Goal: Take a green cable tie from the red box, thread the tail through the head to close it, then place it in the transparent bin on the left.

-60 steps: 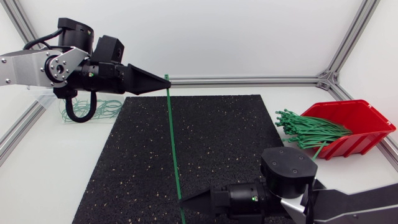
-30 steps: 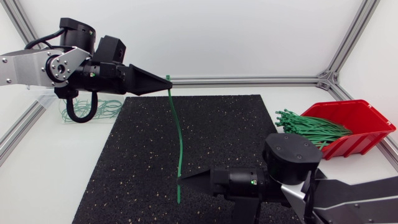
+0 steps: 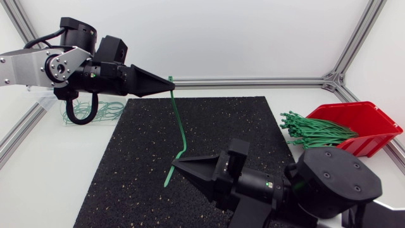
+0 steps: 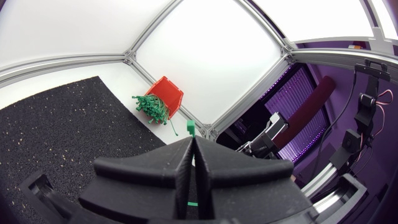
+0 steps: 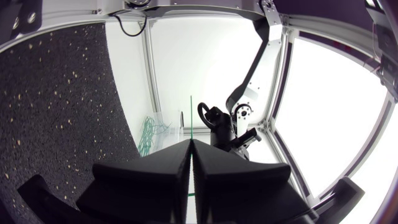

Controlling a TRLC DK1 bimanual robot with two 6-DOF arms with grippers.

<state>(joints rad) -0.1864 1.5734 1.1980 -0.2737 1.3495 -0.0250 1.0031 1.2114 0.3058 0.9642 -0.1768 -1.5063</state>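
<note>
A tie (image 3: 178, 123) is out of the box (image 3: 373, 120); left gripper (image 3: 169, 87) and right gripper (image 3: 174, 164) each pinch an end; threading and the bin (image 3: 57, 103) drop remain

The green cable tie (image 3: 179, 123) bars the middle of the mat (image 3: 120, 171); open room lies left of it.

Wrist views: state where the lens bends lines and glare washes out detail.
Left wrist view: the frame rail bows; the white panel behind the red box is blown out. Right wrist view: the black mat curves at its edge; bright walls leave the left arm dark.
</note>
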